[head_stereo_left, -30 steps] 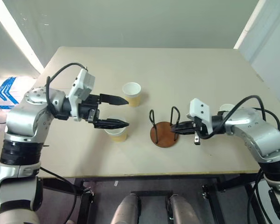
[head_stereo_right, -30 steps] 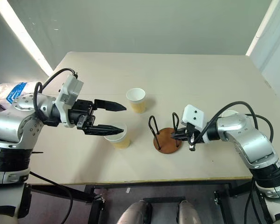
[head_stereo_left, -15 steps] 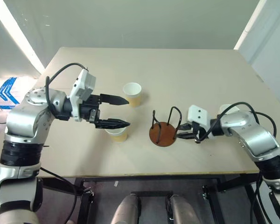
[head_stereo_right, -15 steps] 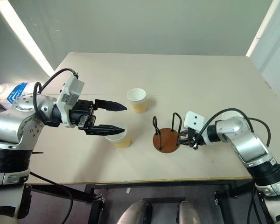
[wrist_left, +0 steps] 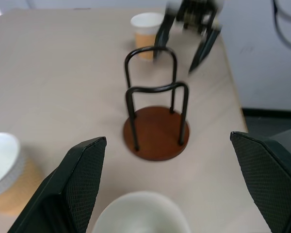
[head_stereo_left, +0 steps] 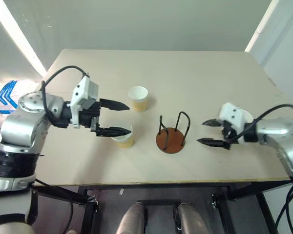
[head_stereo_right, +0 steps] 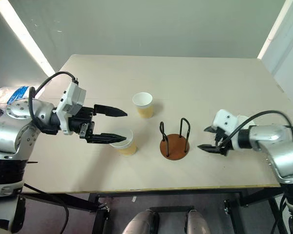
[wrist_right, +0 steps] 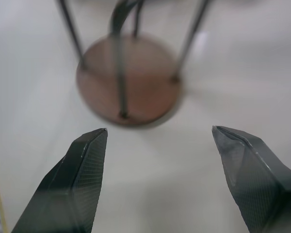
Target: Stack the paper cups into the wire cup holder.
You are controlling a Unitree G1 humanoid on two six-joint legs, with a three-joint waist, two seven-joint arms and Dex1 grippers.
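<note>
Paper cups, light and easily crushed, call for a gentle grip round the wall: head view shows three, one (head_stereo_left: 137, 97) far, one (head_stereo_left: 122, 136) under the open left gripper (head_stereo_left: 118, 118), one (head_stereo_left: 238, 116) behind the open right gripper (head_stereo_left: 209, 132). Left wrist view: one empty wire holder (wrist_left: 156, 122) mid-table. Right wrist view: holder just ahead.

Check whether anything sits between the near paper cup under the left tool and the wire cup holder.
Nothing visible does: bare table lies between the near paper cup and the wire cup holder. The left tool stands open over that cup.
</note>
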